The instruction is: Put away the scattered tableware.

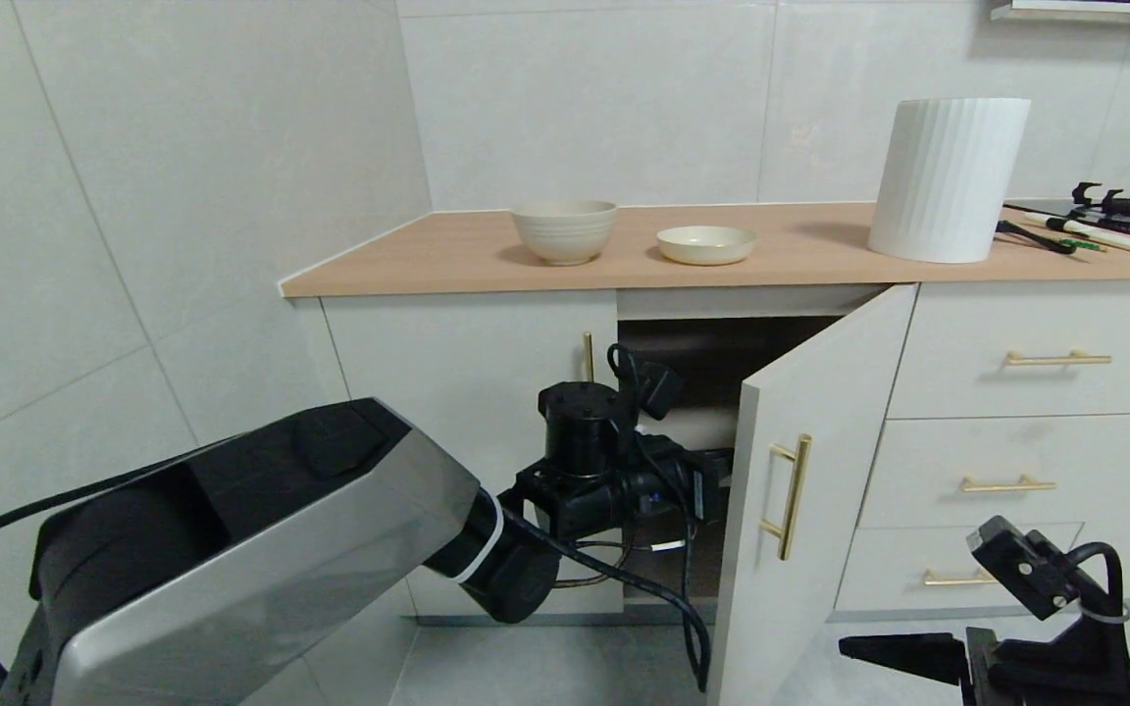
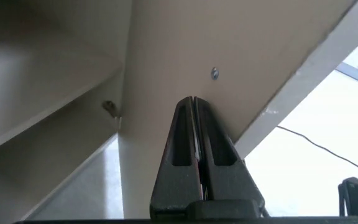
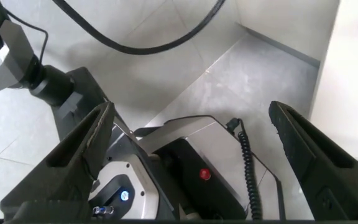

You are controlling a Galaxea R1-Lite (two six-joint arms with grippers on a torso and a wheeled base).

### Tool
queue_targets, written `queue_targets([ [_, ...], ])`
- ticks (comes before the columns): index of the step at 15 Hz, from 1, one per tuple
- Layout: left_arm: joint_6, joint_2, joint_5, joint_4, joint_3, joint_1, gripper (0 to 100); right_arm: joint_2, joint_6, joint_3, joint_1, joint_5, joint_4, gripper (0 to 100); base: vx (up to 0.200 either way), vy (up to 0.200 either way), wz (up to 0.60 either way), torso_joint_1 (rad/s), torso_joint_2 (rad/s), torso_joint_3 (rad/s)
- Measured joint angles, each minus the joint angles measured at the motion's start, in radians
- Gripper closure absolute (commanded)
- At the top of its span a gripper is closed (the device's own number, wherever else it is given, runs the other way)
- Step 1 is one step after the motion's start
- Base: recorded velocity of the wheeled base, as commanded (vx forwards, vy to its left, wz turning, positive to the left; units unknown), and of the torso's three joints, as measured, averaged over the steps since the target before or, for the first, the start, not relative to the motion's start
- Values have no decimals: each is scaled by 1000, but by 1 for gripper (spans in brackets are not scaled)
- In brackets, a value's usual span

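Bowl [image 1: 565, 231] and dish [image 1: 707, 244] top counter [image 1: 820, 257]; closed left gripper [image 2: 193, 102] seemingly inside cabinet [image 1: 712, 358].

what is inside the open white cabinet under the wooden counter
The left gripper, shut, sits inside by the white cabinet door, near a pale shelf. Its arm and the door cover the rest, so other contents cannot be told.

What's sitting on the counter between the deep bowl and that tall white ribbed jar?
In the head view, a shallow cream dish sits on the counter between the bowl and the jar, touching neither and closer to the bowl.
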Motion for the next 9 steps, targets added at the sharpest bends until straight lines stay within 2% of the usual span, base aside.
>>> queue_targets([
  [2,1,-13,5,3,-5,-41,100,-22,0,8,13,8,-1,0,0,0,0,0,0,0],
  [5,6,-111,-9,9,17,-181,100,-91,1,37,43,117,0,0,0,0,0,0,0,0],
  [6,6,-153,-11,21,44,-205,100,-114,2,43,46,137,3,0,0,0,0,0,0,0],
  [7,6,-189,-12,33,86,-213,100,-131,3,46,48,140,4,0,0,0,0,0,0,0],
  [9,9,-238,-10,33,172,-160,100,-134,2,39,49,125,6,0,0,0,0,0,0,0],
])
